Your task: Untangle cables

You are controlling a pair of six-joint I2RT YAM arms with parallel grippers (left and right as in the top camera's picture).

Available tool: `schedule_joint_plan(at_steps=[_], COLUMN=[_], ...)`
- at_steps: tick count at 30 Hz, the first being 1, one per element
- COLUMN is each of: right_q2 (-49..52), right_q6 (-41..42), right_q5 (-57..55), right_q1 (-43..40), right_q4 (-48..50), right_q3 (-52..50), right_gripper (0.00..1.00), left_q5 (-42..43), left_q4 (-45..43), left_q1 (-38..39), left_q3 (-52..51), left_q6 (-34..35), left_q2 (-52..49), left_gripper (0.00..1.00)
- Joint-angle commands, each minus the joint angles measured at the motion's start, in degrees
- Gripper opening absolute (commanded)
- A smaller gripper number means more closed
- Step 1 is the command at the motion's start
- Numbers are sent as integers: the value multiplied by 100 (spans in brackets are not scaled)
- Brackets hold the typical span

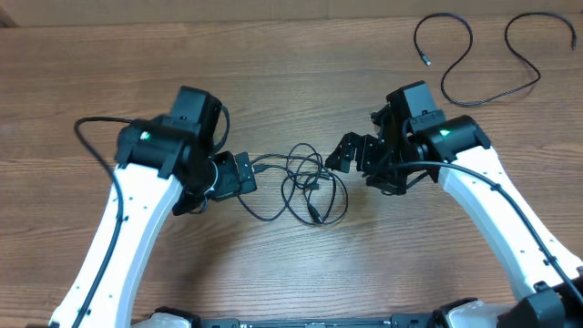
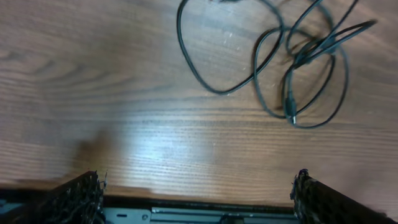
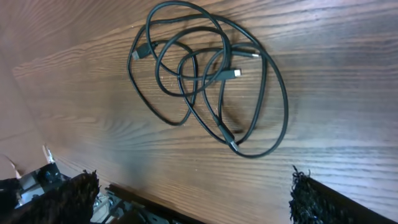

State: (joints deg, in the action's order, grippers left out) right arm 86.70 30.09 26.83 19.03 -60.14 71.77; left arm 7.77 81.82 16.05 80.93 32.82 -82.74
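Cables (image 1: 308, 182), tangled in overlapping loops, lie on the desk (image 1: 273, 73) between the left end effector (image 1: 244, 173) and right end effector (image 1: 339, 155), both open and empty. Risk: pinching crossed strands together would likely tighten the tangle.

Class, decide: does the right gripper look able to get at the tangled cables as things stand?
Probably yes: the right gripper, jaws open, sits beside the tangled cables with nothing between them; the left gripper is on their far side.
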Motion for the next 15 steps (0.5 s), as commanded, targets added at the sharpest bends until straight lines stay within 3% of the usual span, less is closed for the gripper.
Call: schedule_joint_plan(at_steps=[1,6,10,15], right_q2=[44,44,44,44], right_q6=[57,55,-11,-9], right_q5=[26,24,-2,-142], right_q1=[76,90,-131,-662], right_q4=[140,107,-155,-396], right_q3=[-37,-37,-37,-37], right_gripper=[100,100,100,100], left_q5=[184,494,1700,1801], left_q4=[-4,-509,-1276,-1982], left_q1=[28,37,306,890], left_q3=[-28,-31,-31,-31], left_q6=[-164,-595,-1451,-1502], left_q2=[-299,-748,-1263,-1825], left_gripper=[100,89,82,73])
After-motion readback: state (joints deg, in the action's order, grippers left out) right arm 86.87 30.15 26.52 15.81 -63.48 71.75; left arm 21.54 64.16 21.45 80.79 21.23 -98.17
